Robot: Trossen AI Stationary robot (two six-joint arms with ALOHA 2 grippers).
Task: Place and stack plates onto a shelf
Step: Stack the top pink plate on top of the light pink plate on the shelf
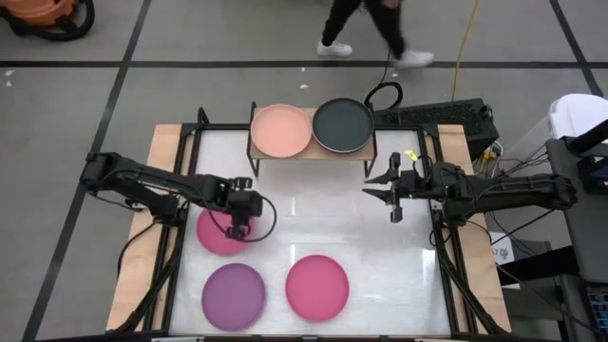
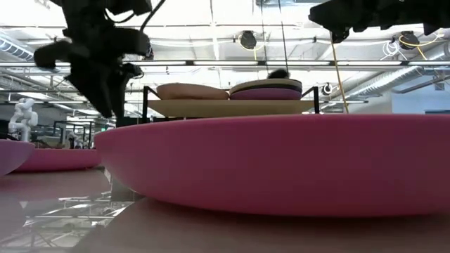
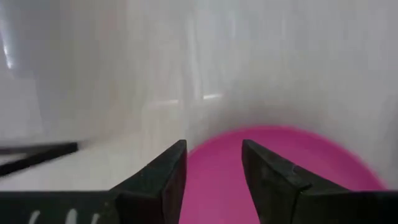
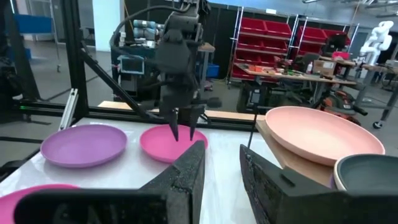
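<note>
While the left claw point(image 1: 237, 228) hangs with fingers slightly apart over the pink plate point(image 1: 217, 235) near the worktop's point(image 1: 399, 275) left edge, we judge a shallow rim pinch could let it slip. The right claw point(image 1: 394, 193), parted and empty, waits beside the shelf point(image 1: 313, 153), whose stacks could be jostled by a careless set-down.

Left gripper point(image 1: 238, 231) over a pink plate point(image 1: 218, 235), right gripper point(image 1: 393, 198) beside the shelf point(image 1: 312, 150) — at least three plates on it.
</note>
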